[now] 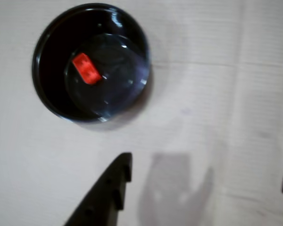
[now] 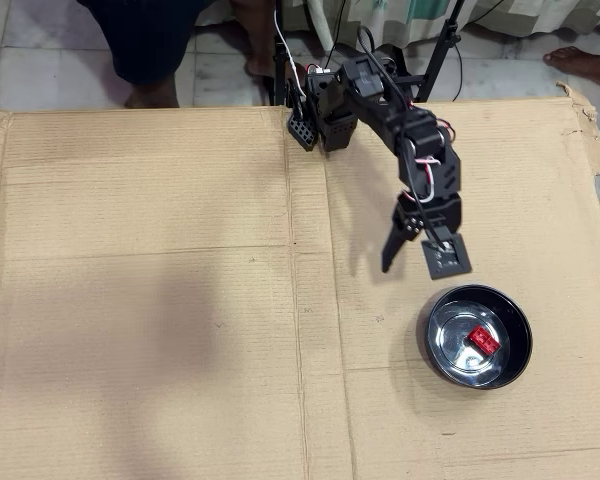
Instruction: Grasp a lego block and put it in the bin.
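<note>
In the wrist view the gripper [image 1: 205, 188] sits nearest the camera at the bottom edge, its two black fingers [image 1: 108, 193] spread wide apart with nothing between them, casting a soft grey shadow on the pale cardboard [image 1: 226, 94] below. Farther off, at the upper left, stands the bowl [image 1: 47, 70], round with a black rim and a dark glossy inside that catches small highlights. The brick [image 1: 86, 68] lies inside it, left of centre: a small, bright red, oblong piece, too blurred to show its studs.

In the overhead view the arm [image 2: 400, 120] reaches down from the top edge, and the gripper [image 2: 420, 258] hangs just above the bowl [image 2: 435, 345], apart from it. There the bowl's inside is shiny silver, and the red brick [image 2: 483, 341] rests tilted near its middle.
</note>
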You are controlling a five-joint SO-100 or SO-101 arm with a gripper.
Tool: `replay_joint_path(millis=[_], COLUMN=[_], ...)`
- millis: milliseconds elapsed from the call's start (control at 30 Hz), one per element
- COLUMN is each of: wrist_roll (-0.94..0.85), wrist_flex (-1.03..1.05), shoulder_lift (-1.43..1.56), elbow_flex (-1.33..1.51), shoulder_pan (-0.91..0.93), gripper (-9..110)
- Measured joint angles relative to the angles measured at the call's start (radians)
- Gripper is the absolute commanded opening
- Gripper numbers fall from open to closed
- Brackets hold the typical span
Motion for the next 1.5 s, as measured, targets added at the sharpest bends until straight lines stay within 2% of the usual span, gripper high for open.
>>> replay_joint_path(millis=[167, 267, 667, 833, 1333, 1500], wrist_roll=[-0.118, -0.17, -0.291, -0.291, -0.291, -0.291], wrist_flex=[-0.002, -0.074, -0.707, -0.884, -0.919, -0.914], shoulder_lift=[0.201, 0.313, 0.79, 0.94, 1.559, 1.749], elbow_flex=[0.218, 0.383, 1.239, 1.505, 2.103, 2.224], shoulder_pan=[0.084, 0.127, 0.201, 0.216, 0.212, 0.212], gripper=[36, 36, 36, 36, 36, 36])
